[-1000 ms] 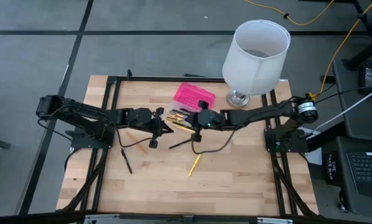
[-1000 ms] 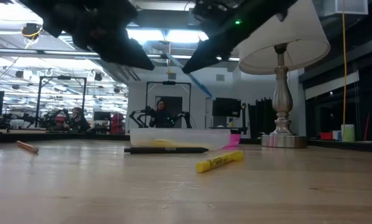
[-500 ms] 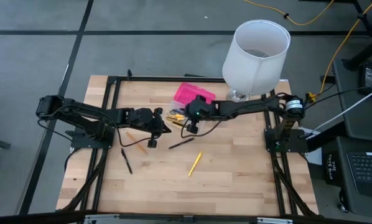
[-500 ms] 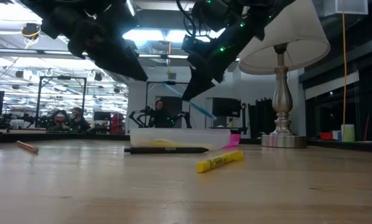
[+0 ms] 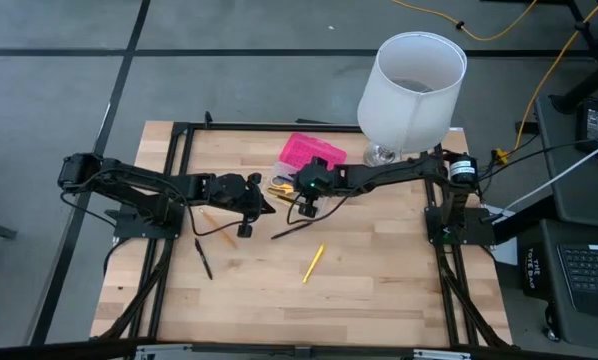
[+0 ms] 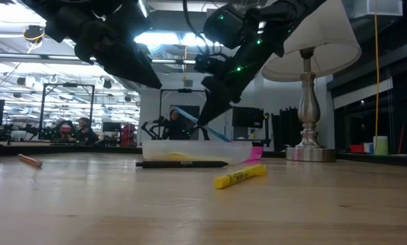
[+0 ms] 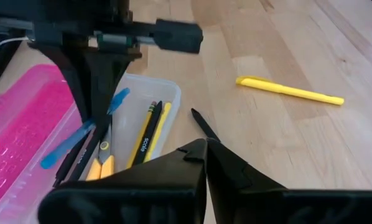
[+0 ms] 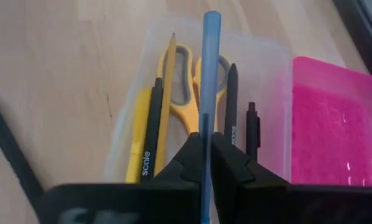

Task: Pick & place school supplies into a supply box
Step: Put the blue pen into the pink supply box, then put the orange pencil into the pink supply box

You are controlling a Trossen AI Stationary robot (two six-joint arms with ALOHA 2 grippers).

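The supply box lies open near the table's far edge, its pink half (image 5: 310, 152) beside its clear half (image 5: 282, 186). In the clear half (image 8: 173, 43) lie yellow-handled scissors (image 8: 191, 84), black pens and yellow pencils. My right gripper (image 8: 204, 142) hangs just above that clear half, shut on a blue pen (image 8: 209, 56). The left wrist view shows it too, my right gripper (image 7: 96, 121) with the blue pen (image 7: 68, 144). My left gripper (image 5: 269, 207) hovers shut and empty just left of the box, above the table. My right gripper pinches the blue pen's shaft (image 8: 206, 121) between its two fingertips, about mid-length. The fingers slant down from the table's right side. The pen is clear of the box and tilted, its free ends sticking out past the fingers over the clear half (image 7: 153, 106).
A yellow highlighter (image 5: 313, 263) and a black pen (image 5: 291, 231) lie on the wood nearer the front. Another black pen (image 5: 203, 258) and an orange pencil (image 5: 210, 216) lie under the left arm. A white lamp (image 5: 409, 90) stands at the far right.
My right gripper has carried the blue pen toward the table's left and far side and down, from beside the box to just over its clear half. It has tipped more steeply downward. The pen stays pinched.
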